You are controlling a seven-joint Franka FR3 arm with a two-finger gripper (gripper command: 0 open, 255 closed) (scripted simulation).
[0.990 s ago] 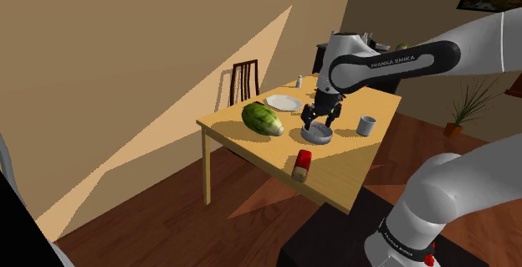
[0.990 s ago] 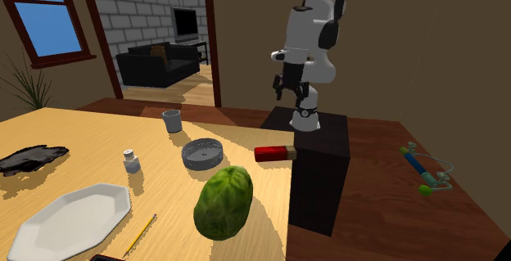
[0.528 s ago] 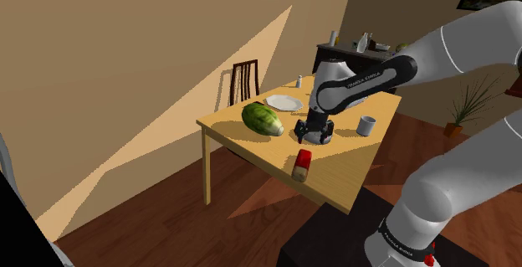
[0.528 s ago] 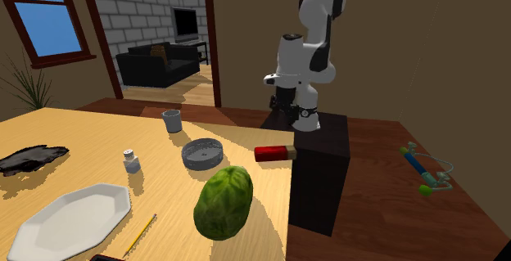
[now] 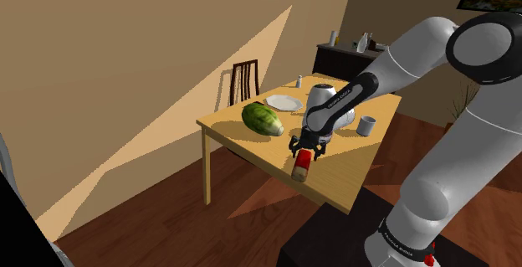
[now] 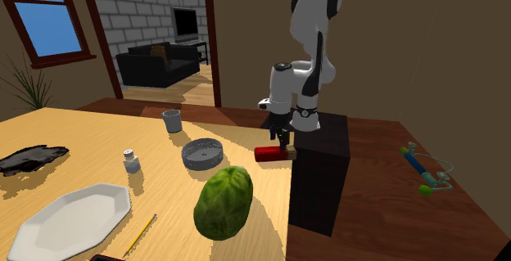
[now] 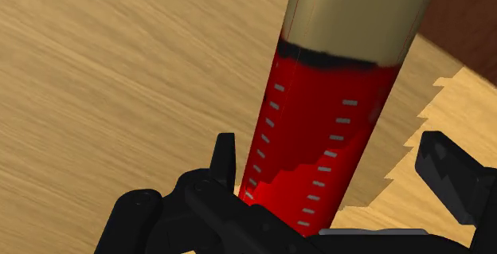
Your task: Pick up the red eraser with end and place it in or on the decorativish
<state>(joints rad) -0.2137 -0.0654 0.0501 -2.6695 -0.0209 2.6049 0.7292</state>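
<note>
Lying flat, the red eraser points its tan end away from the gripper — spread apart astride it

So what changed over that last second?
The arm swung its black tool down from over the round grey dish to the red eraser with a tan end, open fingers either side, not gripping. Eraser, dish, green melon and white plate stayed put.

The bench is pale matt wood with a fine straight grain. The eraser is smooth red with small grey dashes and a dull tan end. The dish is plain matt grey, the plate smooth white, and the melon mottled and rough-skinned. The floor is dark wood boards.
</note>
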